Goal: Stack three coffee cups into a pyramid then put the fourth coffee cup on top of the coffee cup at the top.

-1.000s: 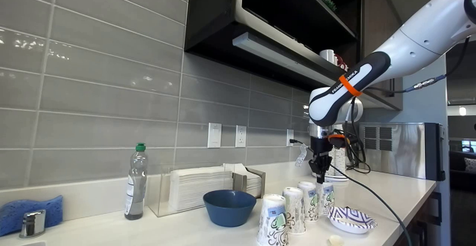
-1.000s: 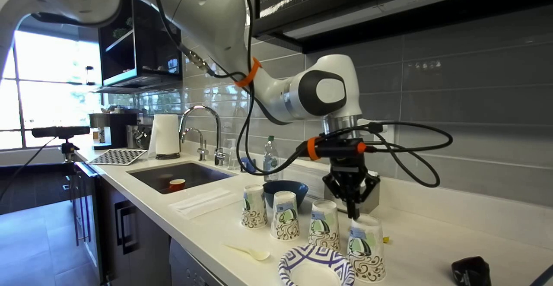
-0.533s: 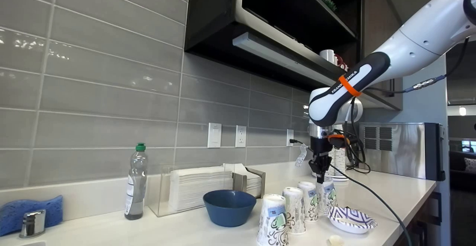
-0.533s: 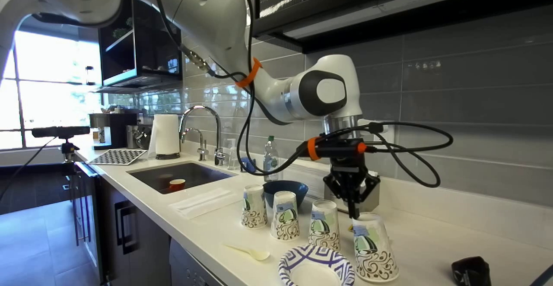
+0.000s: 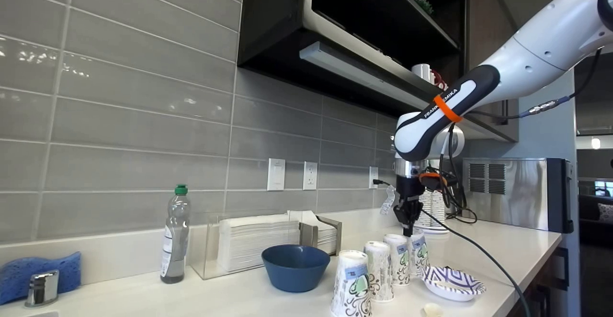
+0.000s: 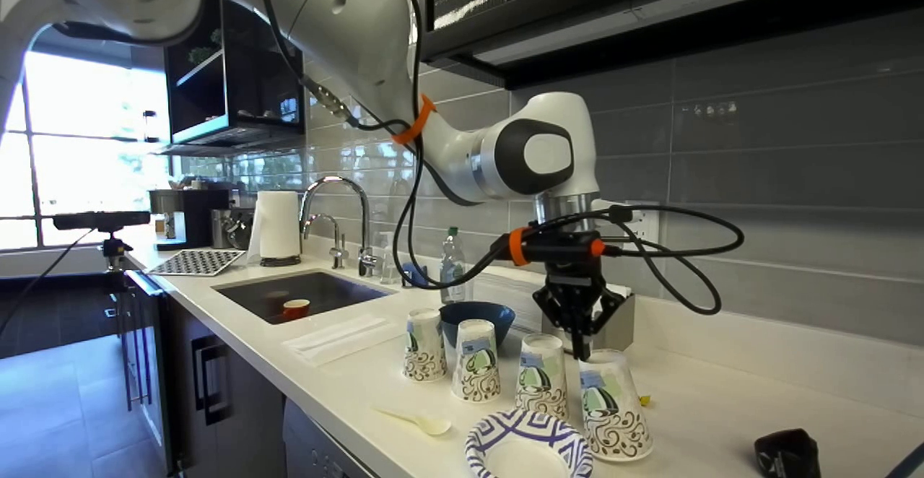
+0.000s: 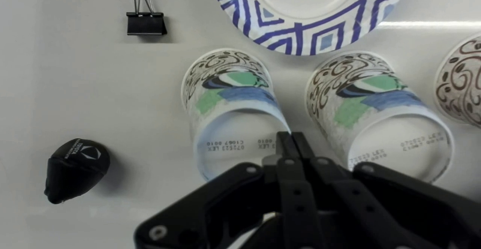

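My black two-finger gripper (image 7: 291, 136) is now pinching the base edge of the upside-down white paper cup with brown swirls (image 7: 232, 102), whose body is just below me, to one side. One second ago this cup was standing straight; now it leans and has shifted together with me. So I judge the grip is holding and stacking can start; whether it is lifted, I cannot tell. Three matching cups (image 6: 476, 361) stand on my other side, unstacked.

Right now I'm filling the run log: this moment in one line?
gripper: shut on base edge of tilted, inverted paper coffee cup | other three paper coffee cups: inverted, in a row | stacking: none yet
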Tool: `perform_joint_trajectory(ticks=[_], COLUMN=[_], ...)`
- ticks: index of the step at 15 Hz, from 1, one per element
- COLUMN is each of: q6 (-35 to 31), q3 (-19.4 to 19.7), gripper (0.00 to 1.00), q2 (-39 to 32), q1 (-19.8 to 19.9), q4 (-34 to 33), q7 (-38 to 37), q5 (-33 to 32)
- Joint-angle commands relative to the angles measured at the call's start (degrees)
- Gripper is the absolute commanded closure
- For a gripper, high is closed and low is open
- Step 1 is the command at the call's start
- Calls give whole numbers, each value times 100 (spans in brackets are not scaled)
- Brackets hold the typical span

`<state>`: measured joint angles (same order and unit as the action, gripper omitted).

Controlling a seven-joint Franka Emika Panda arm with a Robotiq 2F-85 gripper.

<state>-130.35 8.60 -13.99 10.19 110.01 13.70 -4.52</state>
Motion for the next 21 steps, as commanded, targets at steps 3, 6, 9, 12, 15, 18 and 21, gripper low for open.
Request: perform_joint_trajectory(ticks=[3, 6, 9, 12, 15, 18, 21], q6=[212, 345, 466, 527, 573, 595, 593], q3=[-110, -88, -84, -96, -108, -100, -95], gripper=[99, 99, 99, 99, 99, 99, 72], q2=[-2, -27, -28, -32, -38, -33, -29], q1=[114, 122, 140, 159, 176, 187, 202], q4=[-130, -186, -227, -250, -264, -274, -281], q7=[312, 308, 309, 346, 424, 459, 476], q5=[400, 476, 545, 641, 795, 868, 903])
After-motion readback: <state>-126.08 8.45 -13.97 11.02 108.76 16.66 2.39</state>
